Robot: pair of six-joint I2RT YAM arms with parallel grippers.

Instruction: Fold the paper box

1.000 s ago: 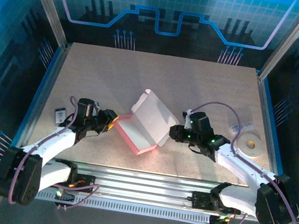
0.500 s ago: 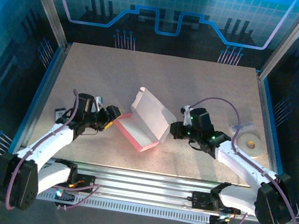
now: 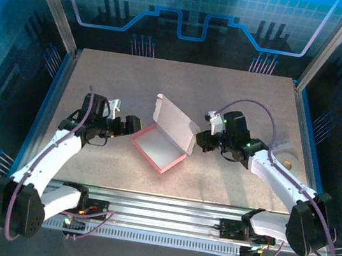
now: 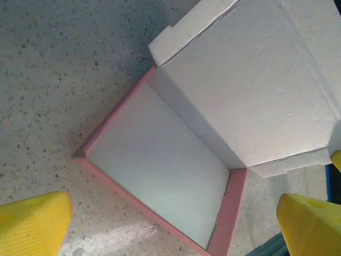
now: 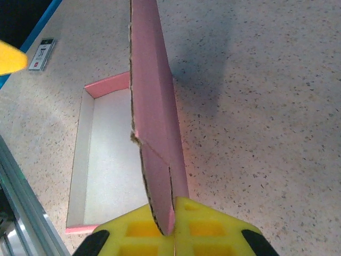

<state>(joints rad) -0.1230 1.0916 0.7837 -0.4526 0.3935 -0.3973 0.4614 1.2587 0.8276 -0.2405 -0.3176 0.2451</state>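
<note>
Top view: the thin pink cardboard paper box (image 3: 158, 147) sits mid-table, its lid (image 3: 175, 123) raised higher than a second ago. My left gripper (image 3: 131, 125) has backed off to its 9 o'clock, and my right gripper (image 3: 199, 141) is at its 3 o'clock.

Left wrist: yellow fingers (image 4: 32, 221) spread wide, holding nothing.

Right wrist: jaws clamped on the lid's edge. I judge that closing the lid comes next.

Paper box (image 3: 158, 147) is showing pink outer walls and a plain whitish inner face. Table (image 3: 132, 83) is presenting beige with dark speckles. Fingers (image 4: 33, 223) of the left gripper (image 3: 134, 125) and the right gripper (image 5: 173, 226) are showing yellow. Arms (image 3: 50, 161) are displaying white shells, black joints and purple cables (image 3: 249, 120). Backdrop (image 3: 194, 15) is showing blue circuit-line patterning.
</note>
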